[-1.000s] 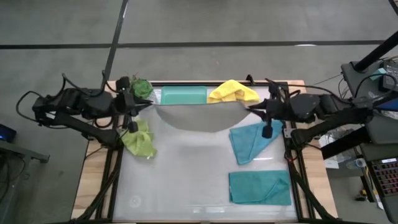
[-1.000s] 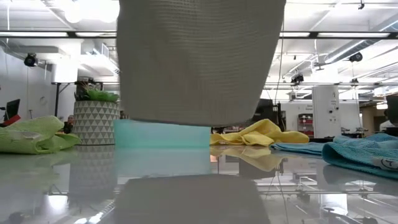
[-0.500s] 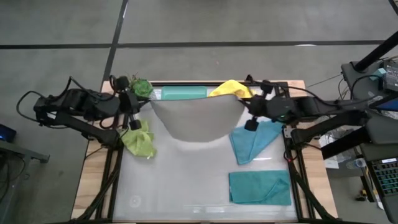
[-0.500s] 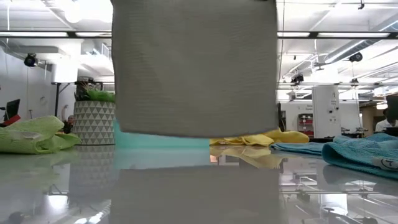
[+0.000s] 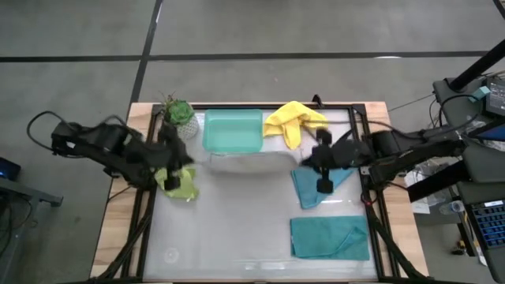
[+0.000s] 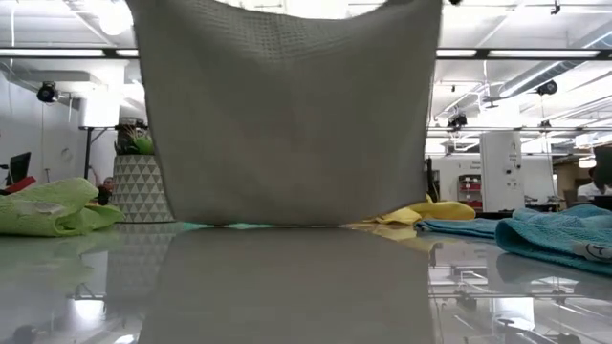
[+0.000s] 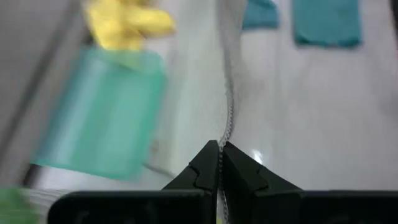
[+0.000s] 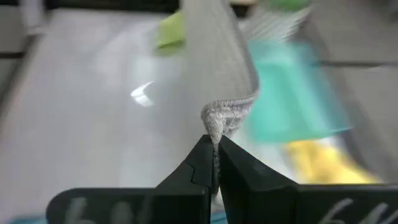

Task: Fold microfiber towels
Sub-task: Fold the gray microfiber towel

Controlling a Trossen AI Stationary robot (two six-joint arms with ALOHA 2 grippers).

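**Grey towel hung between my two grippers, lower edge at the tabletop**

My left gripper (image 7: pixel 219 163) is pressed together on one top corner of the grey waffle-weave microfiber towel (image 6: pixel 287 115), and my right gripper (image 8: pixel 213 158) is pinching the opposite top corner, where the hem bunches just above the fingertips. In the low view the cloth hangs as a flat sheet, its top edge sagging a little in the middle and its bottom edge level and at, or just above, the glossy white table (image 5: pixel 237 229); I cannot tell whether it touches.

I take the translucent mint-green rectangular plastic tray (image 5: pixel 233 130) as my landmark. From above, the hanging grey towel runs along the tray's near long side, just beside it, with my left gripper off one end and my right gripper off the other. The crumpled yellow microfiber towel (image 5: pixel 293 120) lies just beside the tray's right short edge, at the table's far rim. The small green potted plant in a patterned white pot (image 5: pixel 179 114) stands close by the tray's left short edge. The crumpled lime green microfiber towel (image 5: pixel 180 180) sits nearer than the tray, to its left, close to the table's left edge. The loosely folded teal towel (image 5: pixel 316 185) lies to the tray's right and nearer, under my right gripper. The flat folded teal towel (image 5: pixel 330 237) is well apart from the tray, by the near right corner.

Nearer than the tray, the middle and near-left of the table lie bare.
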